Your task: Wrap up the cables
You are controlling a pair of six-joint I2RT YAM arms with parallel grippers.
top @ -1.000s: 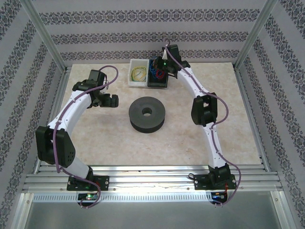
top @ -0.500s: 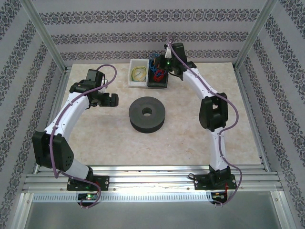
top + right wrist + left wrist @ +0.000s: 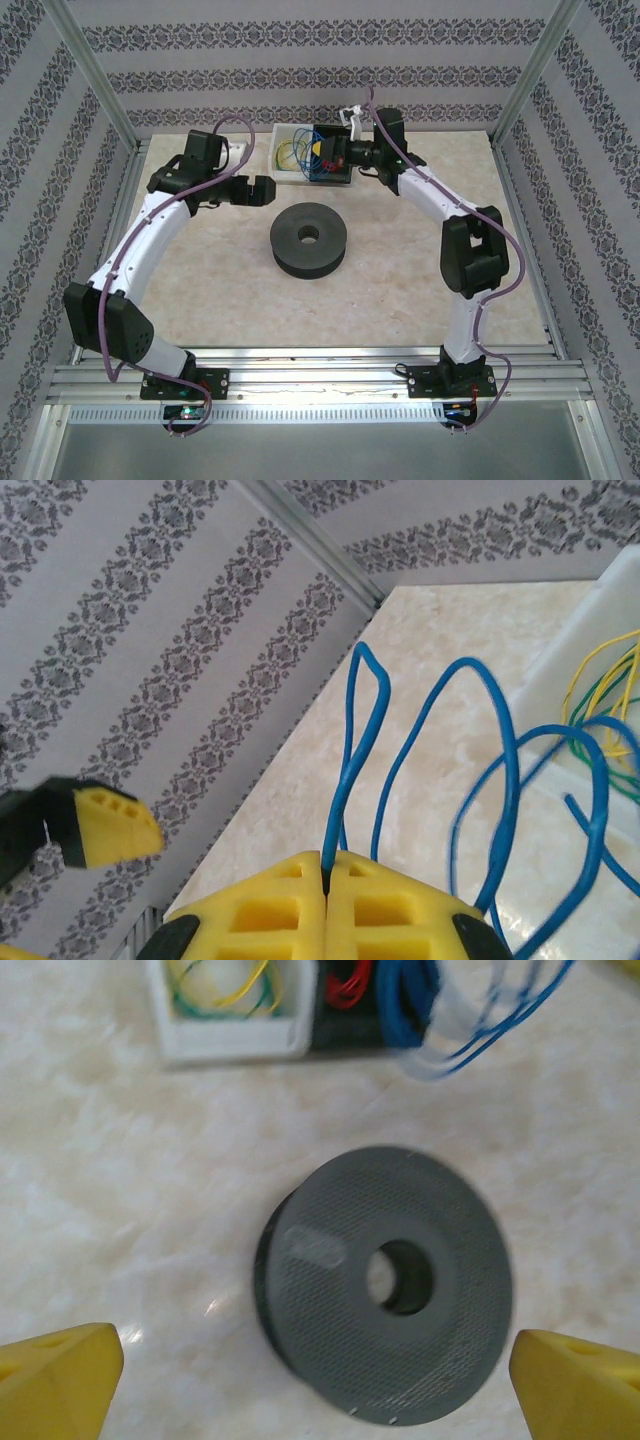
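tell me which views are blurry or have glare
Left wrist: soft throughout, the black spool fuzzy at its edges and the blue wire above it smeared. Right wrist: crisp on the blue wire pinched in the right gripper. Top external: sharp, with a bright washed-out strip along the front rail.

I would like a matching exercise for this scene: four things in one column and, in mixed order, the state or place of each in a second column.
Things:
1. blue wire
2. black spool
3. left gripper
4. white bin

States:
A. open, holding nothing
B. contains yellow and green wires
C. pinched by the shut right gripper
D. lies flat, hole facing up

Pairs: 1-C, 2-D, 3-A, 4-B
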